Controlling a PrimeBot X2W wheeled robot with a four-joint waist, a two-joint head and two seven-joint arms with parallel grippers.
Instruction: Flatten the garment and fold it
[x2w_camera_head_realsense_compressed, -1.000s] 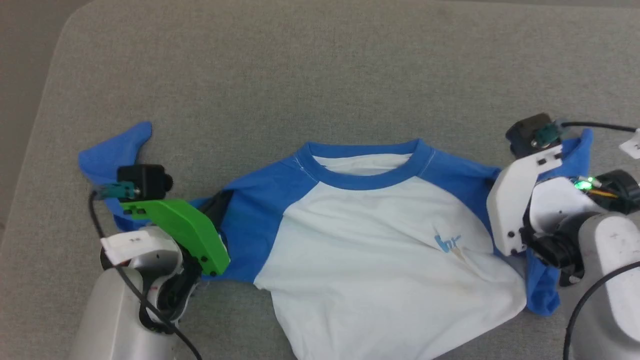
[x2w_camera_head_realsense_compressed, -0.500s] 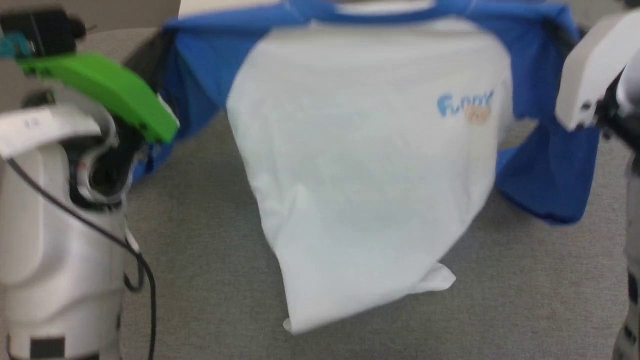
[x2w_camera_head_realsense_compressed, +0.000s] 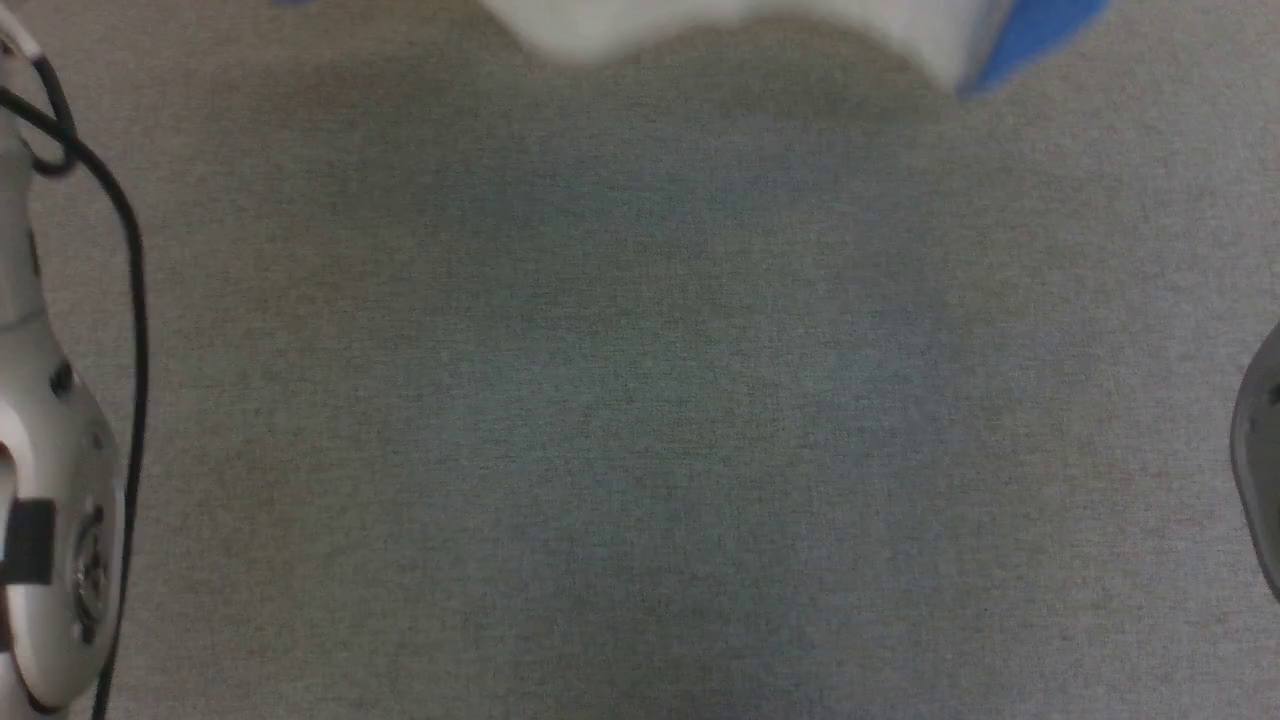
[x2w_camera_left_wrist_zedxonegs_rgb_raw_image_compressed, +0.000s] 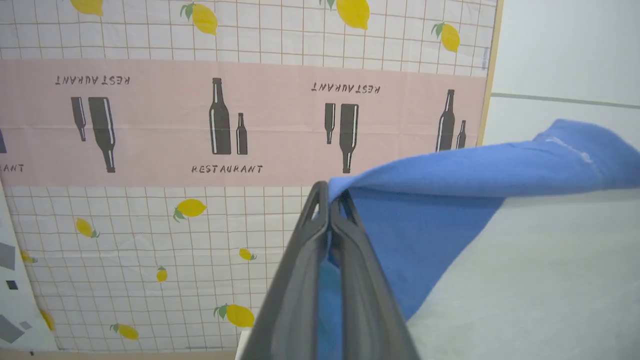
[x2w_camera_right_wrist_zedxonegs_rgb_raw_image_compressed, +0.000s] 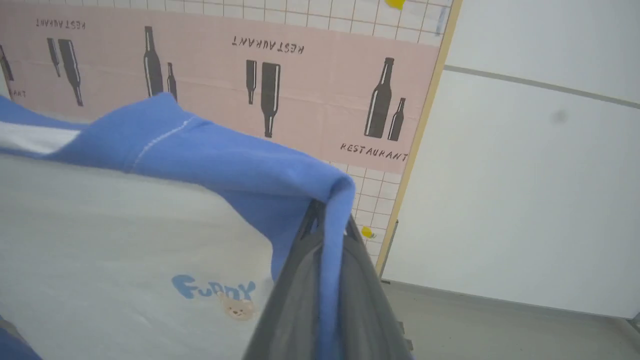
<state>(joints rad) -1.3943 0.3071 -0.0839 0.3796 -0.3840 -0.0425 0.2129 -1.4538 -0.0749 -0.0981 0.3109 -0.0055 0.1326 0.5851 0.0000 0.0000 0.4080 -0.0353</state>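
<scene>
One broad grey fabric-covered surface (x2w_camera_head_realsense_compressed: 640, 400) spreads below the head camera. In the wrist views a printed sheet (x2w_camera_left_wrist_zedxonegs_rgb_raw_image_compressed: 150, 130) with bottles, lemons and the word RESTAURANT hangs beside a plain white wall (x2w_camera_right_wrist_zedxonegs_rgb_raw_image_compressed: 525, 175).

The shirt (x2w_camera_right_wrist_zedxonegs_rgb_raw_image_compressed: 100, 225) is up in the air, clear of the surface and spread between the two grippers. White body faces the wrist cameras, blue sleeves run along the top. Its blurred lower edge and a blue sleeve tip show at the top of the head view.

A pale forearm (x2w_camera_head_realsense_compressed: 40, 500) stands at the left edge of the head view.

Left gripper (x2w_camera_left_wrist_zedxonegs_rgb_raw_image_compressed: 330, 200): fingers clamped tight on blue sleeve cloth, which trails off to the right of that view.

Right gripper (x2w_camera_right_wrist_zedxonegs_rgb_raw_image_compressed: 327, 220): fingers pinched on a fold of the other blue sleeve, the cloth draped over their tips.

A black cable (x2w_camera_head_realsense_compressed: 130, 300) loops down the forearm. A light-blue chest print (x2w_camera_right_wrist_zedxonegs_rgb_raw_image_compressed: 215, 290) reads FUNNY, with a small bear below it.
</scene>
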